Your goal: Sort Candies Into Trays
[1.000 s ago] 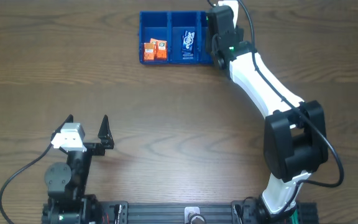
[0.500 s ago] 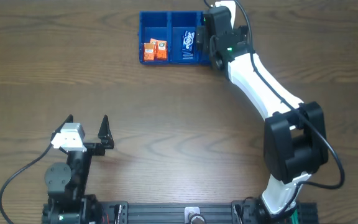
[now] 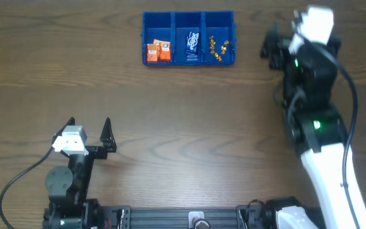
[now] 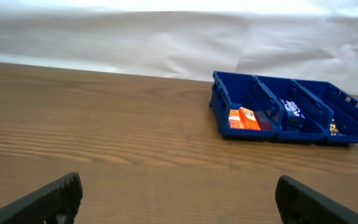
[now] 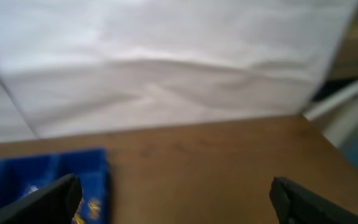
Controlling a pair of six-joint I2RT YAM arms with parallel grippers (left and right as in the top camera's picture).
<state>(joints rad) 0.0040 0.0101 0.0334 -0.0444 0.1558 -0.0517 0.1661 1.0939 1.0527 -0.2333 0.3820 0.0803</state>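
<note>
The tray (image 3: 158,25) sits at the far middle of the desk (image 3: 183,127). Two packets (image 3: 158,51) lie in its left compartment, one wrapped candy (image 3: 192,42) in the middle, and small loose candies (image 3: 218,48) in the right. The right tool (image 3: 269,49) is to the tray's right. The left tool (image 3: 89,122) is at the near left, well apart.

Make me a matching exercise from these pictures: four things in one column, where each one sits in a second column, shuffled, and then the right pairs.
Column one:
1. orange candy packets
2. blue-wrapped candy
3. small gold-wrapped candies
4. right arm's hand

Column two, places relative to the blue plastic tray as the top view shows it:
A. right compartment
B. outside the tray, beyond its right end
C. left compartment
D. middle compartment

Pairs: 1-C, 2-D, 3-A, 4-B.
</note>
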